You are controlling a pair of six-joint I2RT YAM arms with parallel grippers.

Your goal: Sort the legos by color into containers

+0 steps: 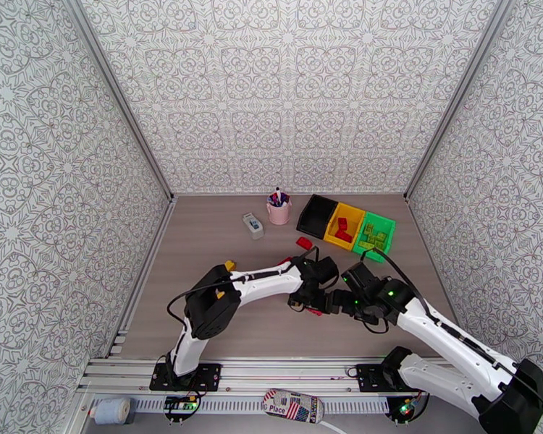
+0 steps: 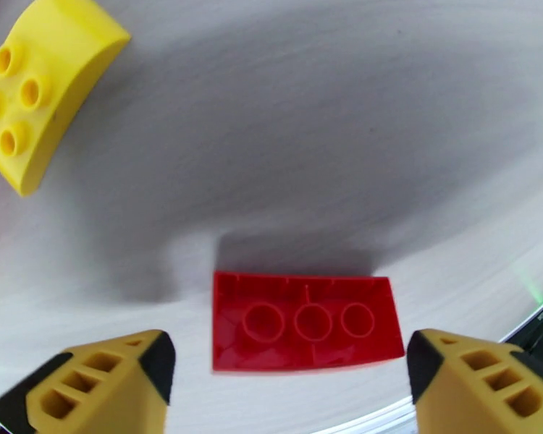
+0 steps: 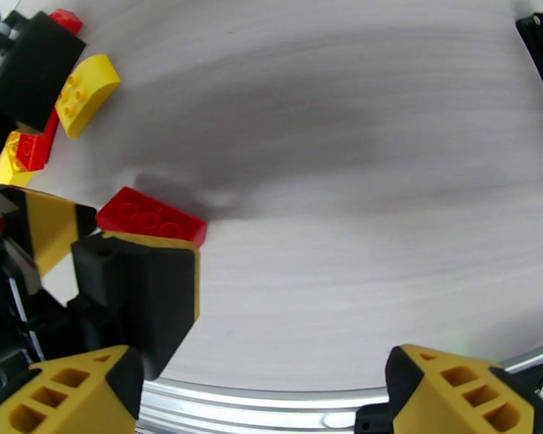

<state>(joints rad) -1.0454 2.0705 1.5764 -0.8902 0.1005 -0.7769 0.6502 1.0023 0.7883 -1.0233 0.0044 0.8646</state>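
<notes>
The red lego, likely hard, light and slippery, lies upside down on the tabletop at six o'clock of the left wrist view, inside the spread left claw, which should pinch its short ends.

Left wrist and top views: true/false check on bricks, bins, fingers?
1. The left fingers stand open on either side of the red brick. True.
2. That brick is lifted in the air. False: it lies on the table, underside up.
3. The yellow bin holds red bricks. True.
4. The green bin holds yellow bricks. False: green bricks.
5. The right fingers grip a brick. False: open, nothing between them.
</notes>
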